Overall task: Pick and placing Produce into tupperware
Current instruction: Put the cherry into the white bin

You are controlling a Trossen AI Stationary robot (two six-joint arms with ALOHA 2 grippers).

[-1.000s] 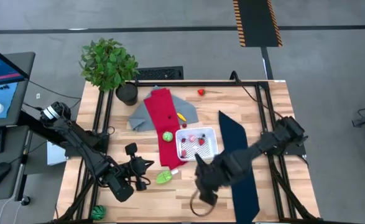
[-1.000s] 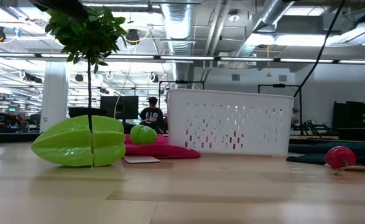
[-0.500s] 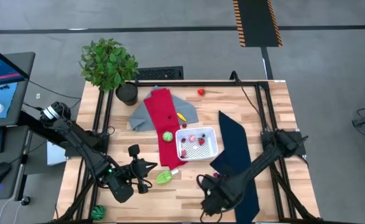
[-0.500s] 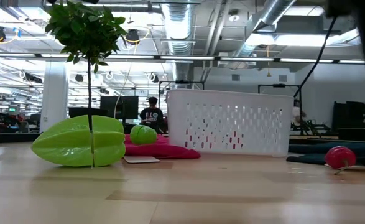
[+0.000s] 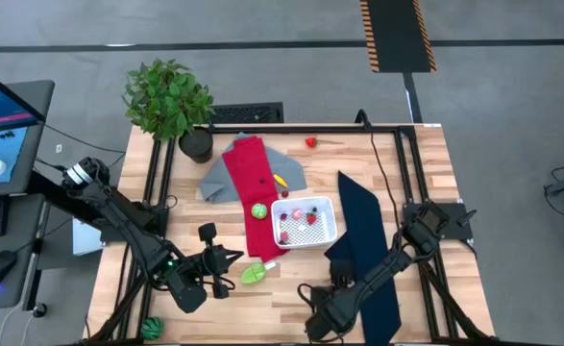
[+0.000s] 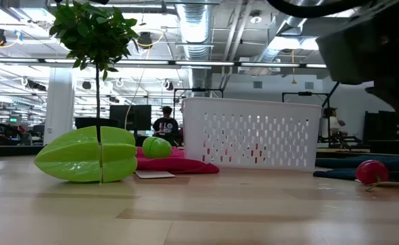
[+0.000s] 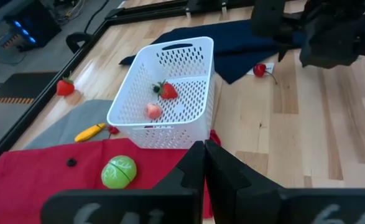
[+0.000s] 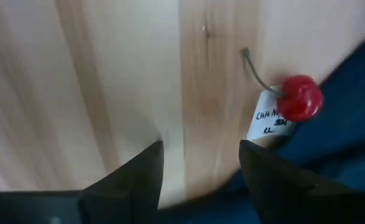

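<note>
The white tupperware (image 5: 304,221) stands mid-table and holds a strawberry (image 7: 167,91) and a pink piece (image 7: 153,111). A green apple (image 5: 259,210) lies on the red cloth (image 5: 251,187). A green star fruit (image 5: 254,274) lies on the wood. A red cherry (image 8: 301,98) with stem and white tag rests at the navy cloth's edge (image 8: 337,130). My right gripper (image 8: 201,168) hangs open, low over bare wood, with the cherry just outside one finger. My left gripper (image 7: 204,163) is shut and empty, near the star fruit.
A grey cloth (image 5: 214,178) and a yellow piece (image 7: 90,131) lie beyond the red cloth. Another strawberry (image 5: 311,142) sits near the far edge and a potted plant (image 5: 171,101) at the far left corner. The navy cloth (image 5: 368,245) runs under my right arm.
My right arm has sunk from high above the table to just over the wood beside the cherry, tipping to point more steeply down. It now shows in the low view. The produce and the tupperware have stayed put.
</note>
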